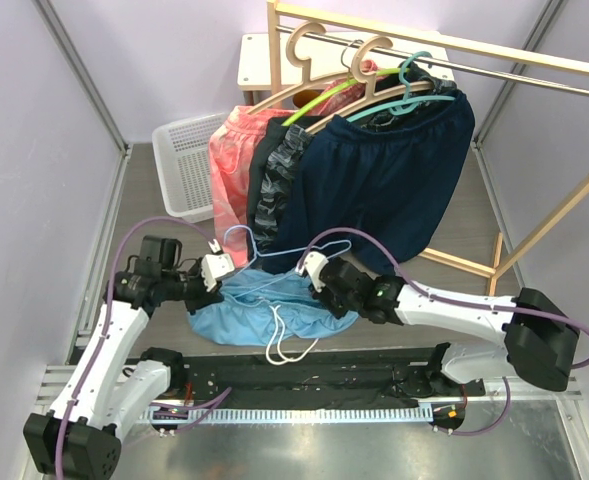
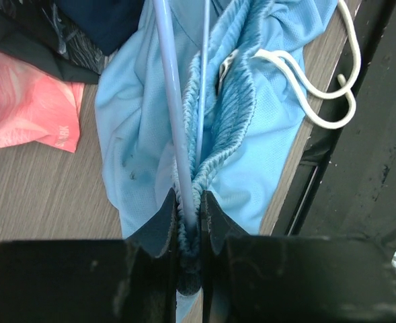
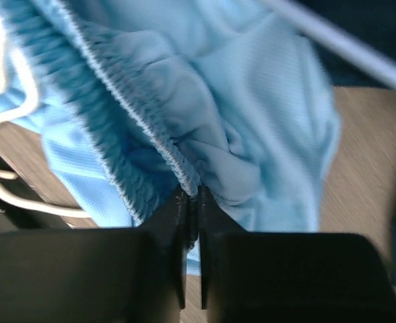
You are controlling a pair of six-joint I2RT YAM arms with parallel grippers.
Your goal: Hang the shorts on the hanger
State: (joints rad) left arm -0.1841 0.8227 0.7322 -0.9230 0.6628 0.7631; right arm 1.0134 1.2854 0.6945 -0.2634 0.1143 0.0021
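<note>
The left wrist view shows hanger (image 2: 171,101) and shorts (image 2: 271,148) clamped together.

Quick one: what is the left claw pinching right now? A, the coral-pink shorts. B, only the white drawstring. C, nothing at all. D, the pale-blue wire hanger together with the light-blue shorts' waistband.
D: in the left wrist view, the left claw is closed on the hanger wire, and the gathered waistband of the shorts is bunched between its jaws.
</note>
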